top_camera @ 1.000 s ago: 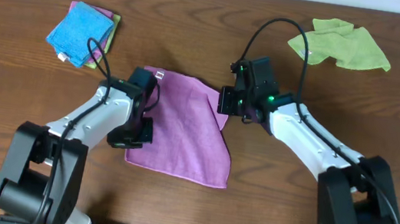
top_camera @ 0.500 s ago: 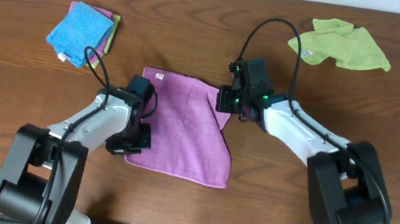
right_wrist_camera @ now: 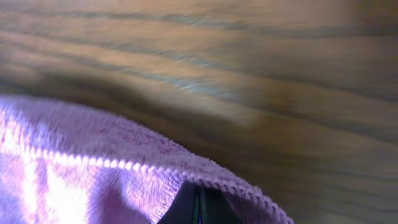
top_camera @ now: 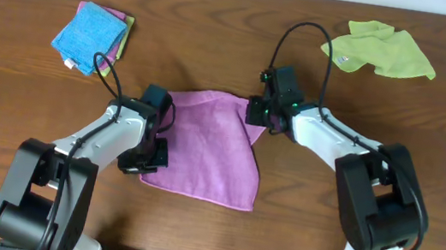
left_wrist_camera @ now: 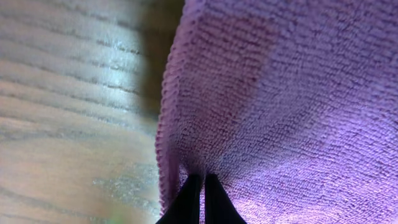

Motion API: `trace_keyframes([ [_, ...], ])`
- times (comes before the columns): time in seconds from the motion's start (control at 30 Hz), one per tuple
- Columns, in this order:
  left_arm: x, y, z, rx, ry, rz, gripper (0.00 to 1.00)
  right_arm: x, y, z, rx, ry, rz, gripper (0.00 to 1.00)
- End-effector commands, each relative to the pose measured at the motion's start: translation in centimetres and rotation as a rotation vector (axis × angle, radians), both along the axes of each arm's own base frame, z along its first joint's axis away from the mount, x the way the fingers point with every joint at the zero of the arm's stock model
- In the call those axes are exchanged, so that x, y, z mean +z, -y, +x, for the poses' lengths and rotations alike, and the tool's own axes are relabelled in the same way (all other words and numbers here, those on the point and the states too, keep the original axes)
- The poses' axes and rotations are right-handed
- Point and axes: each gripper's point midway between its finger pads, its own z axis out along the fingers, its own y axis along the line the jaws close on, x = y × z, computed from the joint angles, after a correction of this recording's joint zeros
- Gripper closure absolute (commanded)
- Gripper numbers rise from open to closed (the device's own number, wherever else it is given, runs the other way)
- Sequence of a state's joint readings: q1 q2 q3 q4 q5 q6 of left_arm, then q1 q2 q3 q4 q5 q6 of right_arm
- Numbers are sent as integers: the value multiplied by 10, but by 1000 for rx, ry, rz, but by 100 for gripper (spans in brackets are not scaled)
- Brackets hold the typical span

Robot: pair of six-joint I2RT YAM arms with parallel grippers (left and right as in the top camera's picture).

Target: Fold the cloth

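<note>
Wood table (top_camera: 219,21). Purple cloth (top_camera: 206,153) at mid-table between both arms, its far edge lifted. Crumpled lime-green cloth (top_camera: 384,49) at far right, blue cloth (top_camera: 90,32) at far left. Left gripper (left_wrist_camera: 200,186) is clenched on the cloth's left edge near its near-left corner. Right gripper (right_wrist_camera: 199,193) is clenched on its far-right corner.

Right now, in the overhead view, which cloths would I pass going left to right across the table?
blue cloth → purple cloth → lime-green cloth
</note>
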State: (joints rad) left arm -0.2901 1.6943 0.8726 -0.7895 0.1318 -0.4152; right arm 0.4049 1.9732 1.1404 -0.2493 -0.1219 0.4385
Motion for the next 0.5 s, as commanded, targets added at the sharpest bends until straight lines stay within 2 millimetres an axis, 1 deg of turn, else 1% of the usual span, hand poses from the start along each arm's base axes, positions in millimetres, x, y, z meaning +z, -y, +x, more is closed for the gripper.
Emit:
trace_keyframes([
  [0.0,-7,-5,-18,1,-62,20,94,-9,33,14,-72,3,-66,98],
  [0.1,-6,-6,-20,1,-70,22,94,-3,48,25,-109,13,-63,98],
  [0.2,-6,-6,-21,1,-75,24,94,5,55,36,-119,35,-61,98],
  [0.33,-6,-6,-21,2,-76,23,94,18,53,46,-91,57,-69,98],
  [0.47,-6,-1,-19,5,-71,-2,94,41,49,51,-55,43,-86,98],
])
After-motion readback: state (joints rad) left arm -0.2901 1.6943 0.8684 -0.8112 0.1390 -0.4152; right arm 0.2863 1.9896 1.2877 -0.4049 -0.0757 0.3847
